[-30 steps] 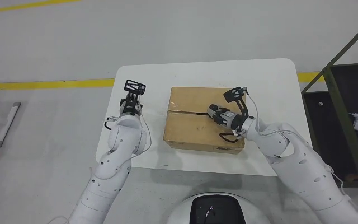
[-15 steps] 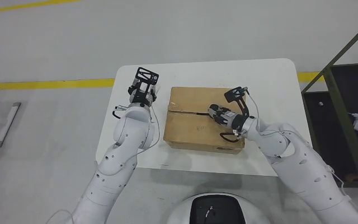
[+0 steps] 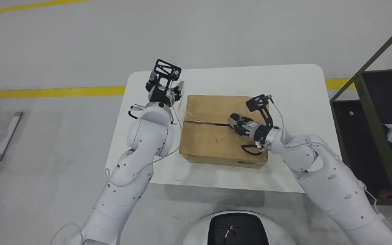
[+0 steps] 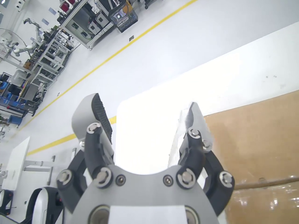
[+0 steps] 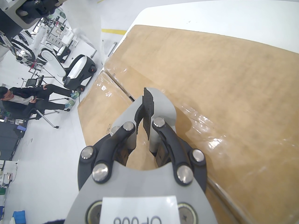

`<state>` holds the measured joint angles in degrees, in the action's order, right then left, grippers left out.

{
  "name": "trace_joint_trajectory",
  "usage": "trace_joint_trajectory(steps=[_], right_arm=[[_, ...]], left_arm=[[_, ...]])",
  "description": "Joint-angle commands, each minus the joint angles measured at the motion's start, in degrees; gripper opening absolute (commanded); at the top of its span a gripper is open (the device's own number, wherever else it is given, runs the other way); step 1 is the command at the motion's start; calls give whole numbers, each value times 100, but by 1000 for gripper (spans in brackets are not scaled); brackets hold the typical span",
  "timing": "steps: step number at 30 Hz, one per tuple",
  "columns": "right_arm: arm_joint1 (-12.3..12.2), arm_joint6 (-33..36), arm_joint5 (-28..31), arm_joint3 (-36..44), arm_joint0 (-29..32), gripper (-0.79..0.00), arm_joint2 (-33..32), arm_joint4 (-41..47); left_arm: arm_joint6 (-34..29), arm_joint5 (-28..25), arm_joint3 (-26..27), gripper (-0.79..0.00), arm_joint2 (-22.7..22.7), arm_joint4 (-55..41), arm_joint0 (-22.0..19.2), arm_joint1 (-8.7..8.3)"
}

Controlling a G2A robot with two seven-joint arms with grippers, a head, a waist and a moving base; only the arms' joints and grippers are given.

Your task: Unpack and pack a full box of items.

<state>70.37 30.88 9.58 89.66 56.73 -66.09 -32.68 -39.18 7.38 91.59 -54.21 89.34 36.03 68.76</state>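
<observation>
- Box [image 3: 223, 130] sits closed in the middle of the desk [image 3: 294, 79]; your right pincer [image 5: 146, 97], jaws pressed together, is over its centre seam.
- Your left pincer [image 4: 144, 108] gapes wide just beside the box's far corner.
- The right wrist view reveals glossy tape [image 5: 198, 122] along that seam.

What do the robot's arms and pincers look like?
The left arm and right arm wear glossy white rounded shells with small dark dots. The left gripper and right gripper each have a grey base, black linkages with silver bolts, and two grey fingers with black ribbed pads. A white sticker marks the right one; a thin cable loops by its wrist.
</observation>
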Motion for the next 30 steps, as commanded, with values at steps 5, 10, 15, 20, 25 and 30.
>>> trace_joint_trajectory(steps=[5,10,15,20,25,30], right_arm=[[-34,-146,-150,260,53,-785,-312,29],[-120,-126,-276,613,265,-785,-824,-70],[-193,-78,-364,902,548,-785,-1287,-52],[-234,-16,-362,1051,793,-785,-1481,-74],[-252,-23,-373,1117,910,-785,-1567,-42],[-276,-25,-391,1124,979,-785,-1712,-26]], left_arm=[[149,-166,-41,-126,205,-60,-135,133],[271,-348,-71,-151,354,-140,-201,233],[326,-473,-68,-169,429,-236,-230,315],[305,-727,-22,-154,453,-703,-194,400],[274,-1144,97,-18,517,-1296,-152,480],[242,-1592,262,0,558,-1671,-108,528]])
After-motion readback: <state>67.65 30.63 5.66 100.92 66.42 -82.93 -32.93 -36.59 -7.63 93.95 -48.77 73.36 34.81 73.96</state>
